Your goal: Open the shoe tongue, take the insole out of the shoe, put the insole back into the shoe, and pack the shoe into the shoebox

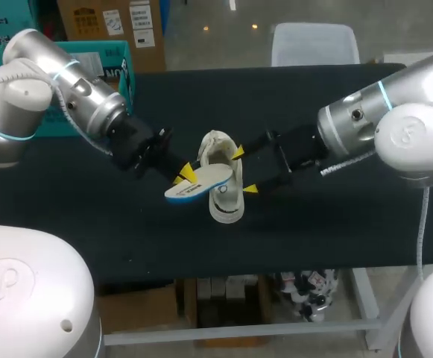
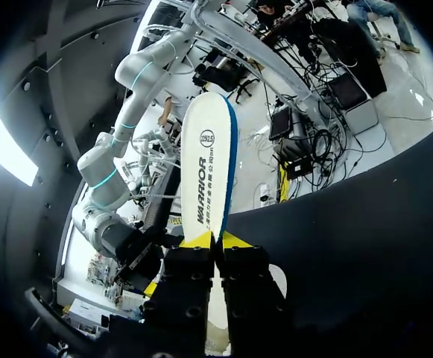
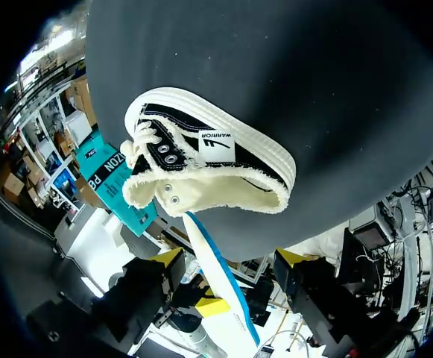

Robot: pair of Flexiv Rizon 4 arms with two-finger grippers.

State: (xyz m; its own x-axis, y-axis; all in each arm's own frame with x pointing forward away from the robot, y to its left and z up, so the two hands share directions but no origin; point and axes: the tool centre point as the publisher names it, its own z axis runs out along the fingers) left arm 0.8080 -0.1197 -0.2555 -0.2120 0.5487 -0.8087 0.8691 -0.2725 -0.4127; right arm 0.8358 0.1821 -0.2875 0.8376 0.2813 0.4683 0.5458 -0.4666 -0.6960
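Left jaws: together, clamped on the insole. Left gripper (image 1: 184, 176) comes in from the table's left, its yellow tips pinching one end of the insole (image 1: 201, 183). In the left wrist view the insole (image 2: 207, 156) stands straight out ahead of the fingers (image 2: 197, 239), white face showing, blue rim along one edge, nipped edge-on between the two tips.

Insole position: out of the shoe, held above the black table (image 1: 335, 112). Its free end crosses over the shoe's left side.

Shoe (image 1: 227, 205): black and cream, lying on the table near the middle, just beside the left tips. In the right wrist view its collar gapes toward the camera, with the eyelets and laces at one side.

Right jaws: apart, holding nothing. Right gripper (image 1: 244, 171) sits at the shoe's right flank, one tip by the heel end, one by mid-sole; contact cannot be told. From the right wrist the shoe (image 3: 209, 160) lies ahead of the spread tips, not between them.
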